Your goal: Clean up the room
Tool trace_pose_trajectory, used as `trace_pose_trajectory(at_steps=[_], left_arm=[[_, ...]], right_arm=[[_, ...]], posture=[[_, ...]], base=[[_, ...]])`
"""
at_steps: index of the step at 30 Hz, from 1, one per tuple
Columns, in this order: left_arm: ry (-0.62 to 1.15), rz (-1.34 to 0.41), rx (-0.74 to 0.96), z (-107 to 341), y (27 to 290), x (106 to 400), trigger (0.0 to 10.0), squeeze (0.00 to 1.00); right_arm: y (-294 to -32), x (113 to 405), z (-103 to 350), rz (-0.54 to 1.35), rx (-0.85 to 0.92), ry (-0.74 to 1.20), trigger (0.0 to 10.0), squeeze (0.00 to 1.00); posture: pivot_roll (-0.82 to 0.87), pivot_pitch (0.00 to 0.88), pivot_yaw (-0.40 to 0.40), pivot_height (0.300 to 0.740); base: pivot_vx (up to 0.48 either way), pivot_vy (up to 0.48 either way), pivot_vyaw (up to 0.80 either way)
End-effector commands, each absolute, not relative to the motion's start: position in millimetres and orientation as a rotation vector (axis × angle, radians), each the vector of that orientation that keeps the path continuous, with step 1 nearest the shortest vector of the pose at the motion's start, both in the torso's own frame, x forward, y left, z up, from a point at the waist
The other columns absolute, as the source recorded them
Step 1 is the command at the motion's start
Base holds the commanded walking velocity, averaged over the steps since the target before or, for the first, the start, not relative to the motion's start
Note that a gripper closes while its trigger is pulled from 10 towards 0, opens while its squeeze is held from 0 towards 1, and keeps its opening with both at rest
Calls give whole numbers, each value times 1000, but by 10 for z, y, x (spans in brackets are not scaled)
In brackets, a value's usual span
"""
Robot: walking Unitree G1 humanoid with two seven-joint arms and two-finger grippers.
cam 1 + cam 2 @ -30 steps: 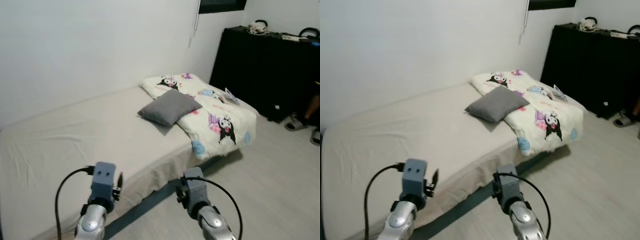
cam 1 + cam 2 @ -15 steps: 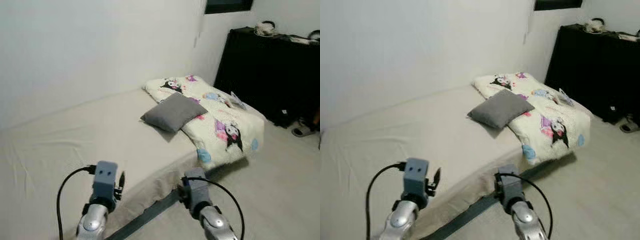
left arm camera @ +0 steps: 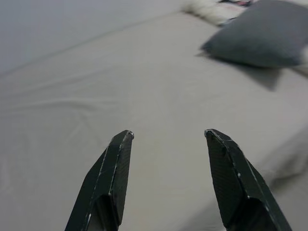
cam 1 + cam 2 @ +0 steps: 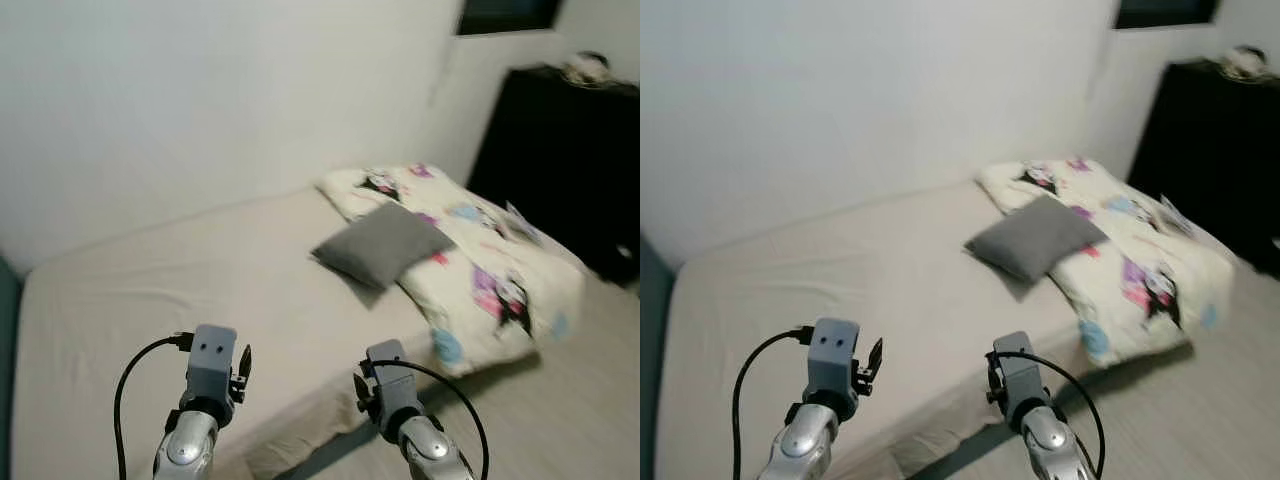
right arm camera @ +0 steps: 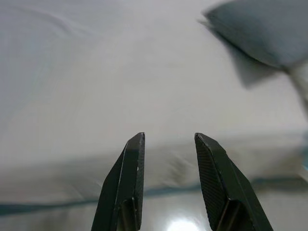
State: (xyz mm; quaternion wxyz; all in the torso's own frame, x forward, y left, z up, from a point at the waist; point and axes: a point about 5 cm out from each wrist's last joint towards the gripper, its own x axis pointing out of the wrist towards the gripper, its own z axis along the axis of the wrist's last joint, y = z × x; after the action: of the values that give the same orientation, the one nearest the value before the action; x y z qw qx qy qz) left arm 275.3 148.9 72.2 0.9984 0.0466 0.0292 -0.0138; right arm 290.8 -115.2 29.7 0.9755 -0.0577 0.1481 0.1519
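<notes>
1. White walls and a bare bed (image 4: pixel 200 290) now sit more centrally; the camera has swung left.
2. Grey pillow (image 4: pixel 383 243) overlaps the cartoon-print duvet (image 4: pixel 480 270) at the bed's far end.
3. Left gripper (image 3: pixel 168 137) and right gripper (image 5: pixel 167 137) hover over the near edge, jaws apart, empty; tidying looks unstarted.

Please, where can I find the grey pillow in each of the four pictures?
Left eye view: grey pillow right of centre, on the bed.
Right eye view: right of centre, overlapping the cartoon blanket.
Left wrist view: upper right corner.
Right wrist view: upper right corner, blurred.
Shared landmark: the beige bed sheet.
</notes>
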Motion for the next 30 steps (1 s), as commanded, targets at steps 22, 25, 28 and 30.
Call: trace_pose_trajectory(at_steps=[22, 25, 28, 30], left_arm=[[71, -10, 106, 704, 1521, 2734, 10000, 0], [65, -5, 106, 709, 1527, 2733, 10000, 0], [58, -6, 109, 716, 1529, 2732, 10000, 0], [58, -6, 111, 717, 1529, 2732, 10000, 0]], right_arm=[[-1147, 2871, 252, 301, -97, 317, 10000, 0], [-1145, 2866, 249, 301, -97, 317, 10000, 0], [-1144, 2858, 244, 302, -97, 318, 10000, 0], [-1145, 2857, 244, 302, -98, 318, 10000, 0]], posture=[[-4, 59, -51, 735], [-4, 58, -50, 735], [-5, 56, -52, 735], [-5, 56, -52, 735]], base=[[126, 0, 0], [0, 0, 0], [0, 0, 0], [0, 0, 0]])
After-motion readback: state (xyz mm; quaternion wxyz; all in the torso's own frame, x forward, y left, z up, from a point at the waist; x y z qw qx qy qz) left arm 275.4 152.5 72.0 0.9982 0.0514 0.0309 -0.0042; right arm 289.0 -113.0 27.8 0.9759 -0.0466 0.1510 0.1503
